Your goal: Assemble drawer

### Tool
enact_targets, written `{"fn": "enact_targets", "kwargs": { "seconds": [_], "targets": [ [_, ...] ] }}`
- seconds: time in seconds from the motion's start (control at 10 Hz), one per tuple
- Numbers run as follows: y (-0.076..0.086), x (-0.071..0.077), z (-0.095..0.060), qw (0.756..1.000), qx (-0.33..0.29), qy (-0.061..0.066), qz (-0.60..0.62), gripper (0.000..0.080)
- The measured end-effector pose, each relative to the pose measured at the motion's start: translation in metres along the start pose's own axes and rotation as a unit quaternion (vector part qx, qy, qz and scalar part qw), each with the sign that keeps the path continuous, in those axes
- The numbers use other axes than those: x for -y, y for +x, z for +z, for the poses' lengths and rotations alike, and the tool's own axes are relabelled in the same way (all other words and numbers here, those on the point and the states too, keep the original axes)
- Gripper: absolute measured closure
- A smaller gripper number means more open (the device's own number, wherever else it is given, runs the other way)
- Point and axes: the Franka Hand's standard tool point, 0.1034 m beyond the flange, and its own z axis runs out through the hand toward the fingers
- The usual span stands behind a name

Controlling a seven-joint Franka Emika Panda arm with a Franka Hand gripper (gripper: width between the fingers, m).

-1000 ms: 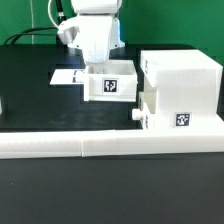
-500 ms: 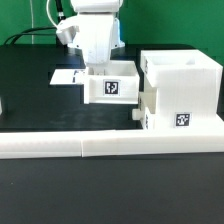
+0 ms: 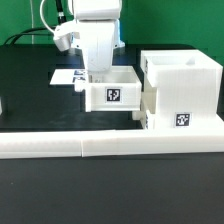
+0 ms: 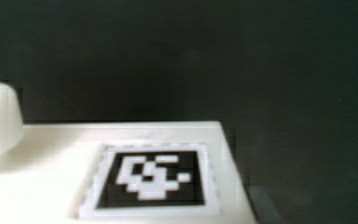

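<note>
The end effector [image 3: 97, 72] sits down inside the back of an open tray [image 3: 111, 92] near the middle of the bench [image 3: 30, 100]. Its fingers are hidden behind the tray wall, so I cannot tell how wide they stand, but they most likely grip the wall. The tray is just beside the big box [image 3: 182, 88], which stands toward the bench's front edge against the long white bar [image 3: 110, 146]; a second tray with a knob [image 3: 134, 115] is already seated low in the box.

The risk I see is misalignment: if the tray is tilted or off line with the upper opening, its corner could catch the box edge and jam, or shove the box along the bar. A loose grip on the thin wall could let the tray twist or slip. The marker board [image 3: 66, 76] lies behind, untouched.
</note>
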Motion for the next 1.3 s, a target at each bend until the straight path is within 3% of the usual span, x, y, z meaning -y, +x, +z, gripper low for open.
{"fn": "enact_targets", "kwargs": {
  "seconds": [0.2, 0.3, 1.3],
  "targets": [
    [0.0, -0.009, -0.002, 1.0, 0.0, -0.004, 0.001, 0.0755],
    [0.002, -0.012, -0.003, 1.0, -0.001, -0.015, 0.001, 0.0755],
    [0.012, -0.013, -0.001, 1.0, 0.0, -0.01, 0.012, 0.0755]
  ]
}}
